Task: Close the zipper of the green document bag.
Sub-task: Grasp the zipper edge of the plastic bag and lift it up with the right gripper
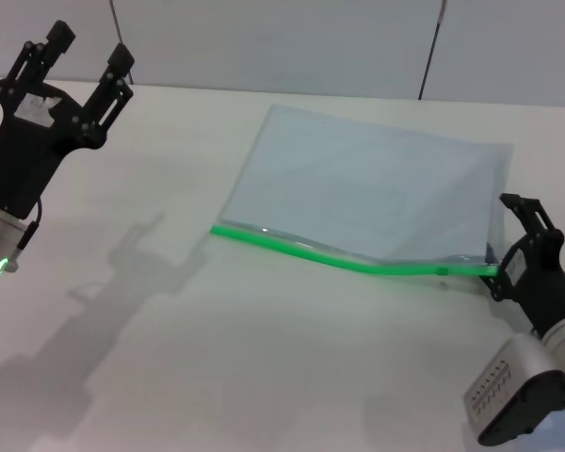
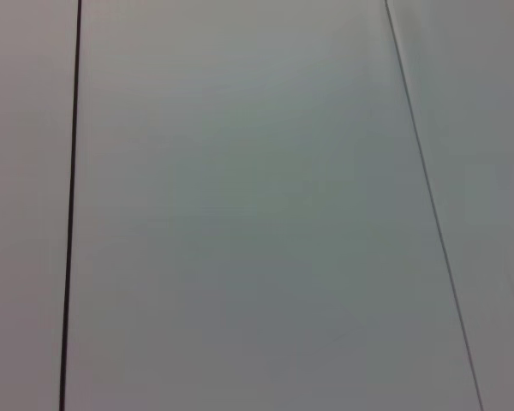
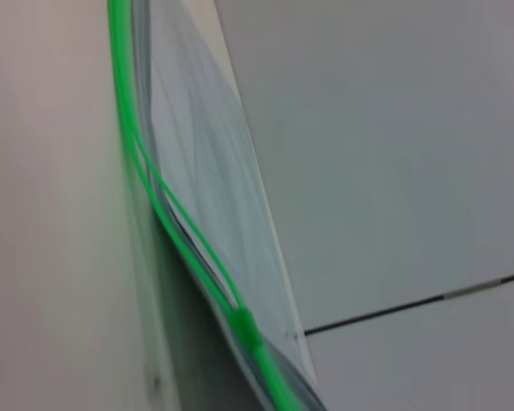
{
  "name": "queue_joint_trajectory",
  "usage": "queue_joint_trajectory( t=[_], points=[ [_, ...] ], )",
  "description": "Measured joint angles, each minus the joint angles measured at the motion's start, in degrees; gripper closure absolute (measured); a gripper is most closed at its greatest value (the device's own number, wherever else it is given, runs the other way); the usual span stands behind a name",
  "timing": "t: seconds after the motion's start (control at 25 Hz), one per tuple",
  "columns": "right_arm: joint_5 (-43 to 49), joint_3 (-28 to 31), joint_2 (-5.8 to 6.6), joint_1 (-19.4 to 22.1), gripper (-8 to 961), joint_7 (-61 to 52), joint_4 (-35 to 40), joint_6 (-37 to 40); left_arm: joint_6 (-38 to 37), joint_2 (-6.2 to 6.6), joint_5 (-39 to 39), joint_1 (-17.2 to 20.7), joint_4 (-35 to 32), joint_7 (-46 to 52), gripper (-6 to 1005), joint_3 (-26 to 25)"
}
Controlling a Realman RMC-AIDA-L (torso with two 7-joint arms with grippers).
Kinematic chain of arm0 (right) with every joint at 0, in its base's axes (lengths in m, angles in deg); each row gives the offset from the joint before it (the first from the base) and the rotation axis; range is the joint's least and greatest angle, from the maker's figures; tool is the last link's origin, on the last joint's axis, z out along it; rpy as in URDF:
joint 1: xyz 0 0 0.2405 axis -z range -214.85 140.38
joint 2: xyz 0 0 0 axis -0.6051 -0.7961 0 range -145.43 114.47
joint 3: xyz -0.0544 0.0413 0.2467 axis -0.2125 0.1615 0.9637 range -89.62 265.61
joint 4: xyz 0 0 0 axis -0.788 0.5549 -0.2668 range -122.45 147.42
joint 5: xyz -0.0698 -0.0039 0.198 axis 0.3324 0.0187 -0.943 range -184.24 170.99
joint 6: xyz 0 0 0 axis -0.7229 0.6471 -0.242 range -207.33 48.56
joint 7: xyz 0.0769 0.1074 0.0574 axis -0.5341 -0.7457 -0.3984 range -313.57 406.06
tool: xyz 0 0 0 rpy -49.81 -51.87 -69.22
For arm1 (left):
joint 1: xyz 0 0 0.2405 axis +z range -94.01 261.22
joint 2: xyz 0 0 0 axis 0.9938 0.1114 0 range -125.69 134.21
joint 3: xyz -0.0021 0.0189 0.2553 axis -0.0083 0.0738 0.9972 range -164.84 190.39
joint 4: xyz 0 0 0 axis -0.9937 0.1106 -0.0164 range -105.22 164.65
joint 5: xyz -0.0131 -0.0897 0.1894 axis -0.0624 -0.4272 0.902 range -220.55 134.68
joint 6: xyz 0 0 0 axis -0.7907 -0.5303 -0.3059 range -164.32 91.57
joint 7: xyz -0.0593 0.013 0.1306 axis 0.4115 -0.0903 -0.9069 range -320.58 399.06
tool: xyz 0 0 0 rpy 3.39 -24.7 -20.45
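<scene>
Right gripper (image 1: 502,247) open at the near right corner of the green document bag (image 1: 377,193) flat on the table (image 1: 217,330), left gripper (image 1: 80,56) spread and raised far left; next, catching the slider (image 3: 244,325) and drawing the zipper (image 1: 339,260) shut.

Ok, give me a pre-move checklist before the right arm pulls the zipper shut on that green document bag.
1. Green document bag lying on the table: ok.
2. Zipper still open: the two green tracks are apart in the right wrist view: ok to proceed.
3. Slider at the bag's right end, near the right end effector: ok.
4. Right end effector gripping the slider: not yet.
5. Left end effector raised, open, away from the bag, not holding it down: not ok.
</scene>
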Motion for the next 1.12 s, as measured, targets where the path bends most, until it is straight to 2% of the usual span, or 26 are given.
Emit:
queue_joint_trajectory(
  t=[0.36,0.56,0.8,1.0,1.12],
  points=[
    [1.43,0.01,0.01,-1.41,137,0.28,1.34,-2.94,0.02,0.00,0.00,-0.05,0.00,0.00,277,0.00],
    [2.77,0.01,-0.01,-1.85,271,0.12,2.24,-4.89,0.02,0.00,0.00,-0.05,0.00,0.00,277,0.00],
    [4.88,0.02,0.07,-2.30,507,0.09,3.83,-5.68,0.08,0.00,0.00,-0.03,0.00,0.00,277,0.00],
    [8.00,0.01,0.07,-2.38,746,-0.17,5.18,-6.89,0.10,0.00,0.00,0.05,0.00,0.00,278,0.00],
    [8.26,0.01,0.14,-2.70,820,-0.17,5.60,-7.23,0.14,0.00,0.00,0.07,0.00,0.00,278,0.00]
  ],
)
